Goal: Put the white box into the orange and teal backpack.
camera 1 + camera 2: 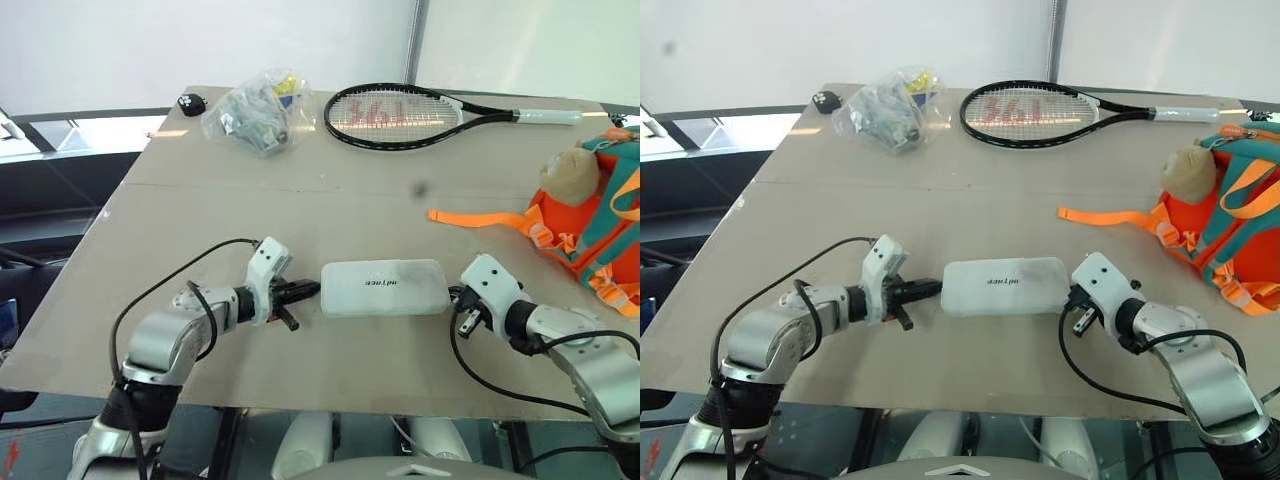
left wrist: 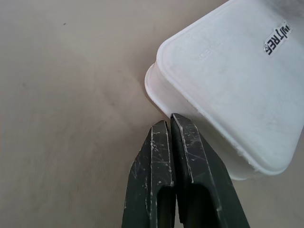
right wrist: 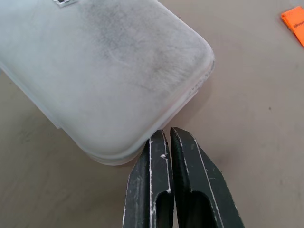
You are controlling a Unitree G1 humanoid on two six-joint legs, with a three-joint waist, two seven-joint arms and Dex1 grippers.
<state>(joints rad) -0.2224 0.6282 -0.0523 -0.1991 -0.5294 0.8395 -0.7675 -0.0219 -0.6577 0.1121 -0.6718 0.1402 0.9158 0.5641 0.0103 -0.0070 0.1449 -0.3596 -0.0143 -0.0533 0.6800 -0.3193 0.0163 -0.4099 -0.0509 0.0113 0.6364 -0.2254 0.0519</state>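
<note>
The white box lies flat on the tan table, near the front edge, between the two grippers. Small black lettering shows on its lid.

The left gripper sits at the box's left end. Its jaws are clenched together, holding nothing. In the left wrist view the fingertips meet the rounded corner of the box at its side wall.

The right gripper sits at the box's right end. Its jaws are also clenched and hold nothing; the tips sit right at the lower rim of the box's rounded end.

The orange and teal backpack rests at the right edge of the table, well apart from the box. A tan plush toy sits against it, and an orange strap trails leftward across the table.

At the far side lie a tennis racket and a clear plastic bag of items.
</note>
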